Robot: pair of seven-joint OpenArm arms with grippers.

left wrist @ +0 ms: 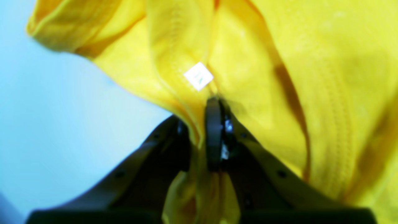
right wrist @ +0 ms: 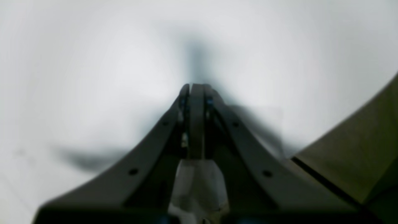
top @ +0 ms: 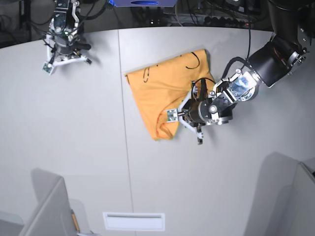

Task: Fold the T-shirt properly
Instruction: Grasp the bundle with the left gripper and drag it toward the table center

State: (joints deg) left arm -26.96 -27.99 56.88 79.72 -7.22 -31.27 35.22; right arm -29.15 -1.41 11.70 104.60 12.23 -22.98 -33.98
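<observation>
Jaws first, working left to right across the overhead view: the right gripper (top: 66, 63), parked at the far corner of the table (top: 74, 147), has its jaws pressed flat together on nothing, just bare white surface under it in the wrist view. Well apart from it, in the middle of the table, lies the T-shirt (top: 162, 91), light orange, partly folded, thin black line marks showing on its upper side near the far edge. And on the right, the left gripper (left wrist: 202, 124) has its jaws pinched tight on a bunched ridge of that yellow-orange fabric, right by a small white tag (left wrist: 198, 76), at the shirt's near right edge.

Now the risks. That pinch takes in a gathered wad, not a clean single edge, so I judge that any pull could drag several layers together and skew the fold. Only one arm is on the cloth; with nothing pinning the other side, the whole shirt may slide across the smooth table instead of folding. And a grip this close to the hem could simply slip off mid-carry.
</observation>
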